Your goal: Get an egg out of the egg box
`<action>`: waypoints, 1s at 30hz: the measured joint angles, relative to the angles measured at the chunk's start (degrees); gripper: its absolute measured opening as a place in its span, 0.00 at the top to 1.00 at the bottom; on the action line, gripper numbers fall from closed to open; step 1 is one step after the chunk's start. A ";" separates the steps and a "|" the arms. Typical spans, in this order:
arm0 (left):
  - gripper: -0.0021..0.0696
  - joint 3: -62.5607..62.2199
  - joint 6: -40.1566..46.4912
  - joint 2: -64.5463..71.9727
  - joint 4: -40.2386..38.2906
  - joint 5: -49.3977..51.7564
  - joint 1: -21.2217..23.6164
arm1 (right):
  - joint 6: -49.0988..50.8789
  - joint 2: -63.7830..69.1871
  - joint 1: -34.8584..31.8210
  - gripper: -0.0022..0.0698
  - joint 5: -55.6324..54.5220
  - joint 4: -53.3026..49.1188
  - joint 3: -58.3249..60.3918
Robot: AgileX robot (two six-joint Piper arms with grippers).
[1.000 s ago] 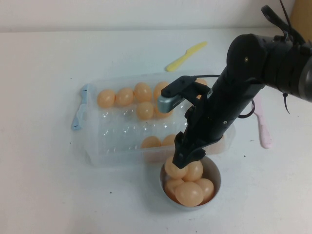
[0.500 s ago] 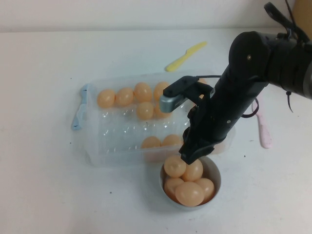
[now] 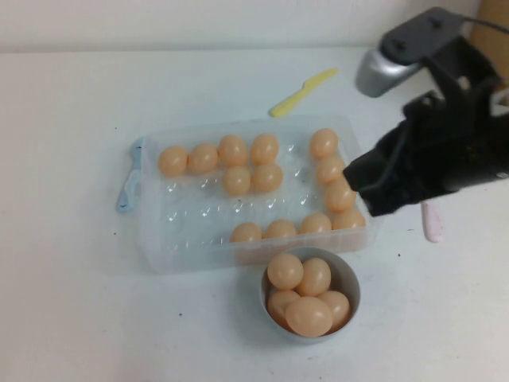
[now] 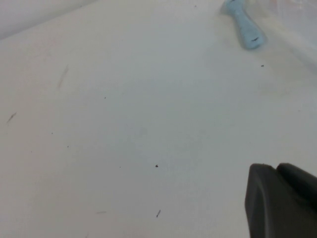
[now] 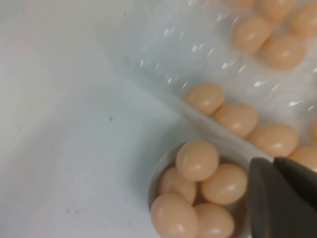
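right claw pressed together, empty, above egg box's right end | left claw parked over bare desk, state: closed, empty | egg in egg box, mid-desk | we judge it light, smooth, slippery, fragile; pinch gently across middle

Place: my test bench, a plain lab-like setup
Evidence: bare white table, blank wall behind, identical eggs as props

no readable text, no labels, no brands, no numbers anywhere
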 joint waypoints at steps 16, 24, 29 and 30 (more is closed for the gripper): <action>0.98 0.00 0.00 0.00 0.00 0.00 0.00 | 3.93 -42.34 0.00 0.99 -26.82 -5.01 35.44; 0.98 0.00 0.00 0.00 0.00 0.00 0.00 | 3.93 -45.40 0.00 0.99 -26.45 -8.92 40.64; 0.98 0.00 0.00 0.00 0.00 0.00 0.00 | 4.06 -45.44 0.00 0.99 -24.16 -9.63 40.64; 0.98 0.00 0.00 0.00 0.00 0.00 0.00 | 4.33 -45.44 0.00 0.99 -23.02 -9.75 40.64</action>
